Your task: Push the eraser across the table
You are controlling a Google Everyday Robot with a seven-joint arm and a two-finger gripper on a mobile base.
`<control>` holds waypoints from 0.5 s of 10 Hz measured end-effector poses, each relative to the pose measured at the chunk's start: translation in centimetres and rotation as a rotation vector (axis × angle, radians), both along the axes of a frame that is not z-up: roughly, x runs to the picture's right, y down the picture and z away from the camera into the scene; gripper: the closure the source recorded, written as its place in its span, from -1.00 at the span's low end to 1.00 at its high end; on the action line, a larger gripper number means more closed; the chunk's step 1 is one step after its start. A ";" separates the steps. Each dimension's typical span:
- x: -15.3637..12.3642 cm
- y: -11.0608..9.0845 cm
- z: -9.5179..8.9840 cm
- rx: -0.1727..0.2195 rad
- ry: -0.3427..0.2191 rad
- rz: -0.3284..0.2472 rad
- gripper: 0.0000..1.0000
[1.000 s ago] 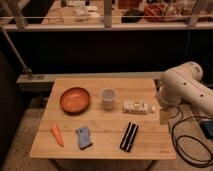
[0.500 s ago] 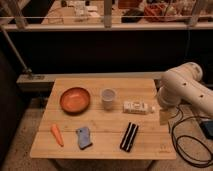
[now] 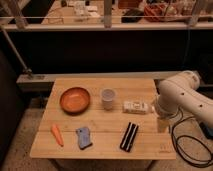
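The eraser (image 3: 129,136), a flat black block with a pale stripe, lies near the front edge of the light wooden table (image 3: 105,147), right of the middle. My white arm stands at the table's right side. The gripper (image 3: 162,123) hangs down from it over the right edge of the table, to the right of the eraser and apart from it.
On the table stand a brown bowl (image 3: 75,99), a white cup (image 3: 107,98), a white printed bottle (image 3: 136,106), a blue-grey spongy block (image 3: 83,137) and an orange carrot (image 3: 57,134). A black cable (image 3: 187,150) loops on the floor at the right. A pale grey railing runs behind.
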State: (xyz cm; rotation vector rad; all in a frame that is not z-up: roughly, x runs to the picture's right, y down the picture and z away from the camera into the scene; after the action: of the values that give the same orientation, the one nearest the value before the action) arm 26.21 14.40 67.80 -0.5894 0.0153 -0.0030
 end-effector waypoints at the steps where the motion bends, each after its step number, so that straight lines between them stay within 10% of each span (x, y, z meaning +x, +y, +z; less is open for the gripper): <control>1: -0.2 0.4 0.0 -0.004 -0.004 -0.004 -0.60; 5: -0.7 2.3 -0.3 -0.018 -0.014 -0.011 -0.60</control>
State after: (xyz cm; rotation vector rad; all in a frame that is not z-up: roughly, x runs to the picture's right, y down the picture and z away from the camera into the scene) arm 25.50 16.68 67.47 -0.6069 0.0054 -0.0180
